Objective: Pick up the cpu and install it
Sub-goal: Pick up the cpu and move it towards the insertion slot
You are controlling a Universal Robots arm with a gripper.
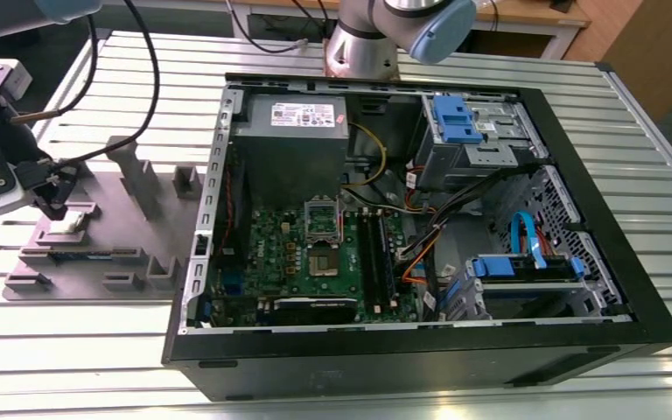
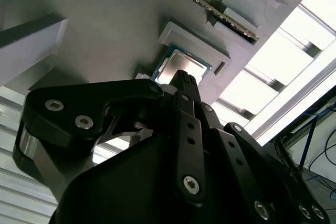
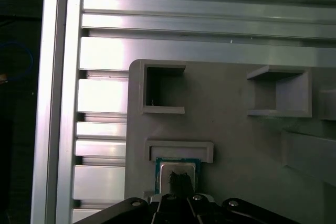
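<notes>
The arm is out at the exterior view's left, over the grey fixture plate [image 1: 108, 219] on the slatted aluminium table [image 1: 80, 359], with the gripper [image 1: 53, 208] pointing straight down at the cpu [image 1: 67, 224]. The chip sits flat in its raised square nest near the plate's outer edge, well apart from the open computer case [image 1: 430, 354] that lies on its side in the middle of the table. In both wrist views the cpu [image 2: 178, 62] [image 3: 177, 166] shows its pale metal lid and thin greenish rim, framed by the nest's low grey lip, and the plate [image 2: 105, 24] [image 3: 236, 145] spreads around it with 2 empty square pockets. Now the gripper [image 2: 184, 78] [image 3: 180, 181]: its 2 black fingers are drawn in to 1 narrow tip, nothing clamped between them, and that tip hangs right over the middle of the lid. Whether it touches the lid, I cannot tell. Inside the case the green motherboard [image 1: 301, 262] lies face up, its metal-framed socket [image 1: 322, 219] just below the grey power supply [image 1: 293, 122]. A dark cable [image 1: 137, 105] arcs down toward the arm.
</notes>
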